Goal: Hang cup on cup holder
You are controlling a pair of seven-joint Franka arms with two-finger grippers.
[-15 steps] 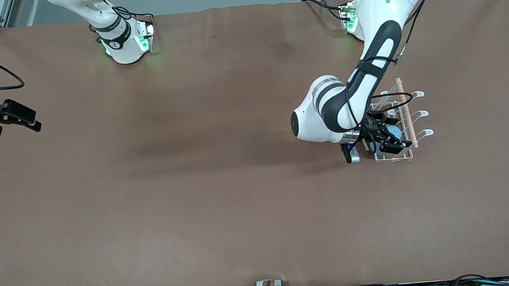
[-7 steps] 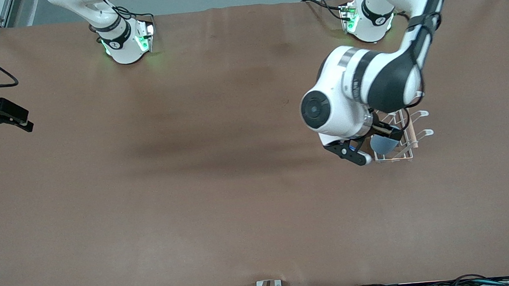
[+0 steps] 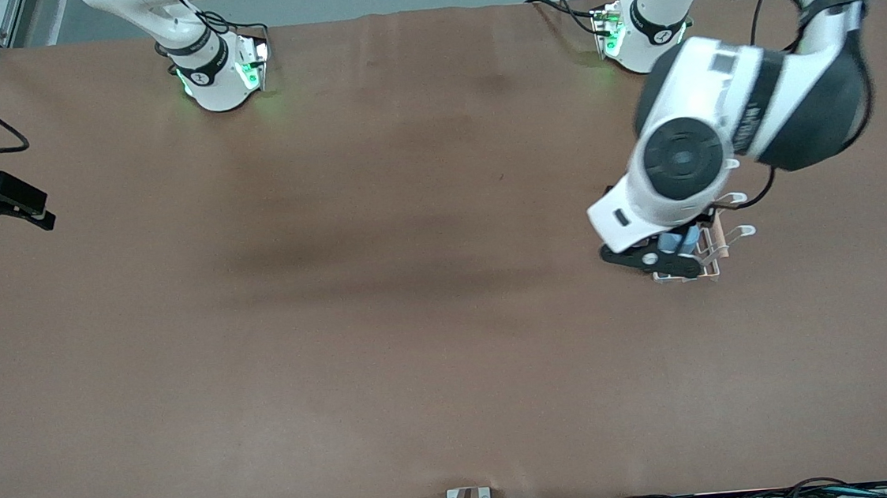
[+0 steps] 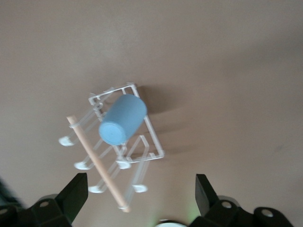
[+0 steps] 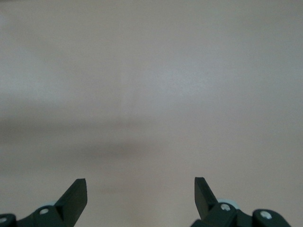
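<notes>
While the left arm reached in from its base, its left claw point(image 4: 139, 196) hung in the air over the cup holder point(image 4: 152, 142), fingers point(image 4: 72, 195) spread wide apart and clamped on nothing. In the left wrist view the cup point(image 4: 122, 119), light blue and plain, sat tilted on one of the white wire prongs of the holder, its closed bottom facing the camera, clear of both fingers. A light wooden rod point(image 4: 97, 161) ran along the top of the rack, just beside the cup, with the looped prong tips showing on either side of it. In the front view the left arm's wrist covered most of the rack; only a sliver of blue cup point(image 3: 679, 241) and the wire corner of the cup holder point(image 3: 710, 269) nearest the front camera showed under it, toward the left arm's end of the desk point(image 3: 388, 348). The left claw point(image 3: 654, 260) showed as a dark bar over that corner of the rack. The right arm waited, its right claw point(image 3: 5, 206) over the edge of the desk at the right arm's end, fingers point(image 5: 75, 198) wide apart with nothing between them, only bare brown desk point(image 5: 151, 94) below.
</notes>
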